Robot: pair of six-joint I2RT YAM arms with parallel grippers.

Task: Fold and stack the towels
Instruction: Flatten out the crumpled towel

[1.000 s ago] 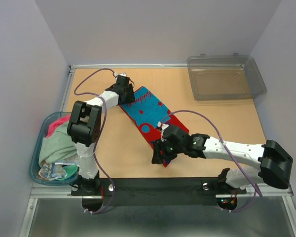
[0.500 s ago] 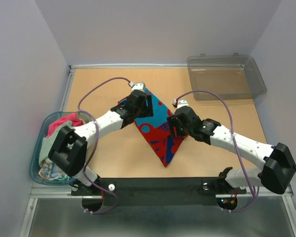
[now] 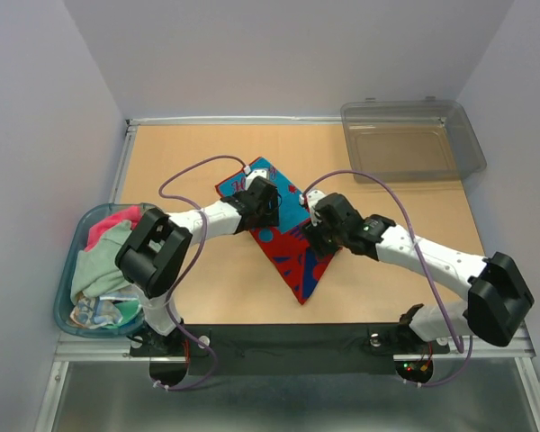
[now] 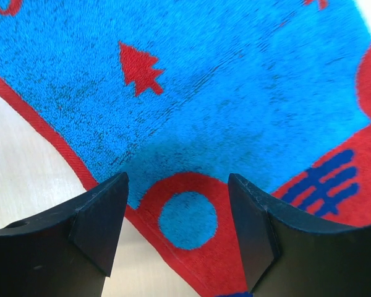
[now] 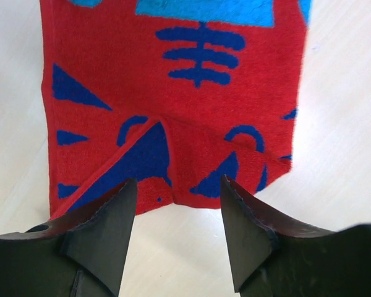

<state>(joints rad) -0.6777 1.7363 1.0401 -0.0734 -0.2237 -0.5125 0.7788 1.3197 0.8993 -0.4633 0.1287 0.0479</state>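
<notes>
Though askew, towel (image 3: 291, 254) edges on table (image 3: 385, 275)

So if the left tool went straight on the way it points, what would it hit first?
The towel: the left tool points at its blue-and-red cloth, jaws open, apparently close above it, though depth is unclear.

My patterned towel (image 3: 292, 261) lies flat mid-table, turned cornerwise like a diamond, one point toward my bases. Its far half is bright blue with a red tree and red border. Its near half is red with dark blue shapes, one small flap turned over at the edge. On my left, heaped in the tub (image 3: 61, 297): a pink towel (image 3: 108, 223), a pale green towel (image 3: 103, 265), a printed towel (image 3: 103, 310)
</notes>
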